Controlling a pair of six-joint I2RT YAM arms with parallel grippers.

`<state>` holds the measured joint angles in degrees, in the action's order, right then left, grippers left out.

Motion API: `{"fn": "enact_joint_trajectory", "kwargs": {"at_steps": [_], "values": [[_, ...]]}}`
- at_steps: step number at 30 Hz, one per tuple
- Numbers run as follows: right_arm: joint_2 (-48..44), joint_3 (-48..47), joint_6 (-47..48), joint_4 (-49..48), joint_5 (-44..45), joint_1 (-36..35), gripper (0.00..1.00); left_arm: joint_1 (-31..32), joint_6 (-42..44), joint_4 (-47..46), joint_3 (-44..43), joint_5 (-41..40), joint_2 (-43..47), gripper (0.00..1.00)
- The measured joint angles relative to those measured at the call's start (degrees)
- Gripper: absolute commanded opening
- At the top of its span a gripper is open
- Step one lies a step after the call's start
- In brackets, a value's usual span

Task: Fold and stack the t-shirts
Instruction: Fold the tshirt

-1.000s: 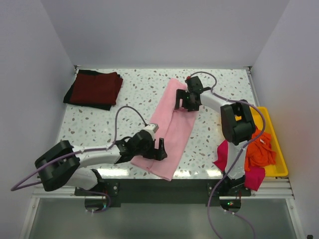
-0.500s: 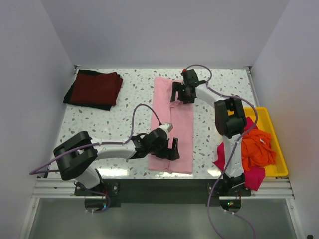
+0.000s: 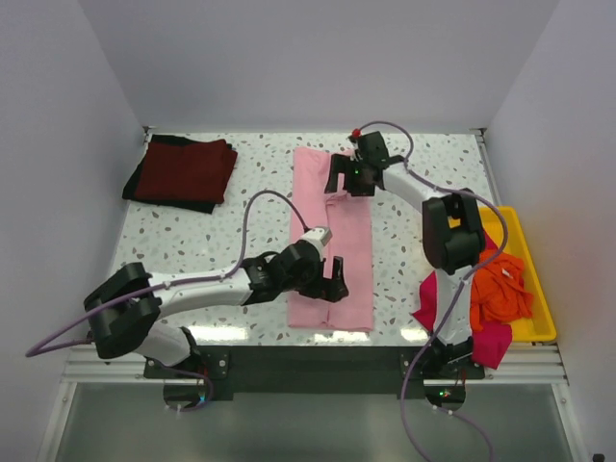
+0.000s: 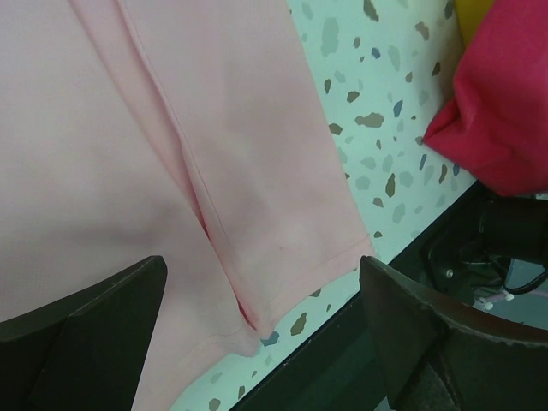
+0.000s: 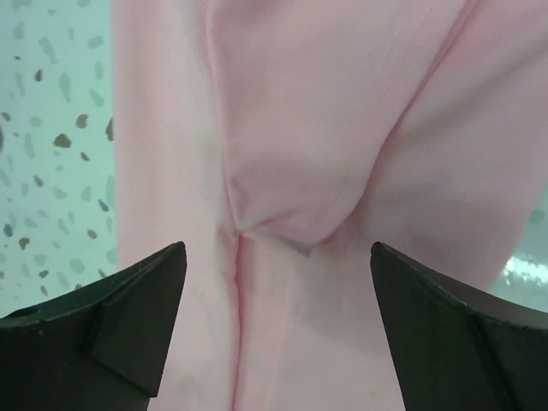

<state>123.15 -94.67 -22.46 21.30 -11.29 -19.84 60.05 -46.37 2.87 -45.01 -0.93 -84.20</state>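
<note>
Top external: flat pink t-shirt (image 3: pixel 354 245)

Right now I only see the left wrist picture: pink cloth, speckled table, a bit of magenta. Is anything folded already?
Observer: Yes. A dark maroon t-shirt lies folded on a black t-shirt at the far left corner of the table.
Operator: What is the other arm doing?
Observer: The right gripper hangs open over the far end of the pale pink t-shirt.
Operator: And that magenta?
Observer: A magenta t-shirt, heaped beside an orange t-shirt at a yellow tray on the right.
</note>
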Motion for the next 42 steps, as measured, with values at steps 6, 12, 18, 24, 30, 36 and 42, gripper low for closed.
{"fn": "enact_joint_trajectory", "kwargs": {"at_steps": [6, 12, 18, 24, 30, 36, 42], "values": [[-20.15, 13.42, -0.66, -2.97, -1.57, -0.15, 0.91, 0.02, 0.42, 3.8, -0.07, -4.9, 7.56, 1.0], [-42.38, 33.77, -2.58, -5.42, -0.35, -5.79, 0.9, 0.04, -1.14, 6.6, 5.16, -7.89, 11.06, 1.0], [-51.63, 53.48, -9.75, -1.6, 2.93, -16.06, 0.87, 0.09, -3.41, 11.89, 10.14, -8.72, 12.37, 1.0], [-67.1, 62.38, -16.83, 7.58, 6.1, -17.03, 0.86, 0.42, -5.62, 13.97, 11.13, -9.53, 16.2, 0.96], [-72.41, 63.04, -20.0, 12.31, 7.69, -17.09, 0.69, 1.25, -7.76, 14.95, 12.63, -9.75, 17.31, 0.89], [-74.88, 66.86, -22.75, 16.96, 7.58, -17.42, 0.59, 2.21, -10.25, 16.63, 13.05, -10.01, 17.31, 0.84], [-79.06, 69.57, -24.94, 18.71, 7.04, -17.59, 0.55, 3.13, -12.66, 17.99, 13.05, -10.67, 16.55, 0.79]]}}
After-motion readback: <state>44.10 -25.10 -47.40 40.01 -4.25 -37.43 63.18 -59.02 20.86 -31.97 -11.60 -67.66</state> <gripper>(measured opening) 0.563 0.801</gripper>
